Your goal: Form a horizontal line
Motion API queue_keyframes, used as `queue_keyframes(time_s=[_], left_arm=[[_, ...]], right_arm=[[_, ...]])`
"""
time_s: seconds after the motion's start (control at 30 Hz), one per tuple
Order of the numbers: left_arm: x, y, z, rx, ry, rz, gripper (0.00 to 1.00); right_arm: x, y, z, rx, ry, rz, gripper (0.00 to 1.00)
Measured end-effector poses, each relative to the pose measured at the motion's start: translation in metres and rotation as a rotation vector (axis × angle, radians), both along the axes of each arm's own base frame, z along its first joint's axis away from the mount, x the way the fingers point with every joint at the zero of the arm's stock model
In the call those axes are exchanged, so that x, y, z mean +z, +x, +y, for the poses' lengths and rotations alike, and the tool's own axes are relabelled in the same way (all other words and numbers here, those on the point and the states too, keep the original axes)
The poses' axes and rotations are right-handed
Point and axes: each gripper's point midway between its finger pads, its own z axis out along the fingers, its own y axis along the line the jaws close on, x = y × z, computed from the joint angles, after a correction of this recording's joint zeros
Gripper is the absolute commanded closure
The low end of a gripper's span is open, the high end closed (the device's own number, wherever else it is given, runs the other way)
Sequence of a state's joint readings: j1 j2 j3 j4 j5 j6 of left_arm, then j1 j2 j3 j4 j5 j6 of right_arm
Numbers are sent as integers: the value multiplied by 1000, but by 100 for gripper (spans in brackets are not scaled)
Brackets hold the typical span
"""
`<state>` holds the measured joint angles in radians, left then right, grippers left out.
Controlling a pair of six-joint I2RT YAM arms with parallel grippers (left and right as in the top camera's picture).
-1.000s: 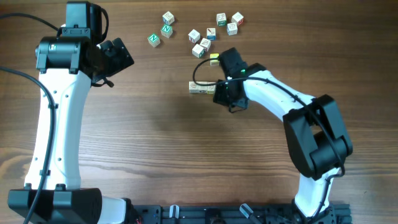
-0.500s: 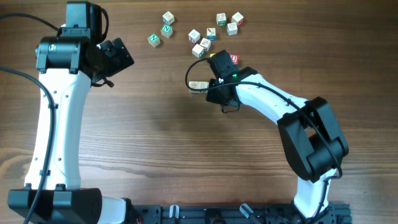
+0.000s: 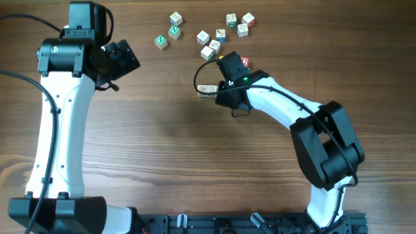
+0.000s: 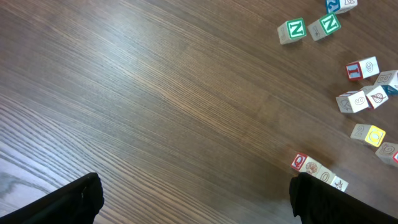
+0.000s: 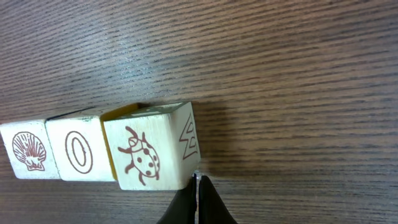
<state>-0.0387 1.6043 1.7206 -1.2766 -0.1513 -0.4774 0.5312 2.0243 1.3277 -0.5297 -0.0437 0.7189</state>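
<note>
The horizontal line (image 5: 78,151) is three pale picture cubes touching side to side: a shell cube (image 5: 28,151), an "O" cube and a ladybug cube (image 5: 149,149), with a yellow face showing between the last two. My right gripper (image 5: 198,190) is shut and empty. Its tips touch the ladybug cube's near right corner. From overhead the row (image 3: 207,90) sticks out to the left of the right gripper (image 3: 224,90), which hides its right end. The left gripper (image 4: 196,205) hovers open over bare wood at the far left (image 3: 120,62). It sees the row (image 4: 317,171) beside its right finger (image 4: 323,199).
Loose letter cubes lie along the far edge: two green "N" cubes (image 3: 161,41) (image 3: 173,30), a cluster (image 3: 211,45) and several more (image 3: 237,25). A red-faced cube (image 3: 245,62) sits just right of the right gripper. A black cable (image 3: 200,77) loops over the row.
The right gripper swung left and slightly farther away onto the row's right end, then held still. A yellow cube near it went out of sight and a red-faced one shows. The left arm stayed put.
</note>
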Motion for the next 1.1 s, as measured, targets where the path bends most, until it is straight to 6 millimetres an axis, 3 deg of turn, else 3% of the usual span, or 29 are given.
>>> queue_keyframes(time_s=[0.27, 0.63, 1.1], left_arm=[[0, 0, 0, 0, 0, 0, 0], [0, 0, 0, 0, 0, 0, 0], [0, 0, 0, 0, 0, 0, 0]], right_arm=[[-11, -3, -1, -17, -6, 30, 96], [-11, -4, 1, -19, 8, 39, 96], [-10, -4, 19, 15, 32, 10, 96]])
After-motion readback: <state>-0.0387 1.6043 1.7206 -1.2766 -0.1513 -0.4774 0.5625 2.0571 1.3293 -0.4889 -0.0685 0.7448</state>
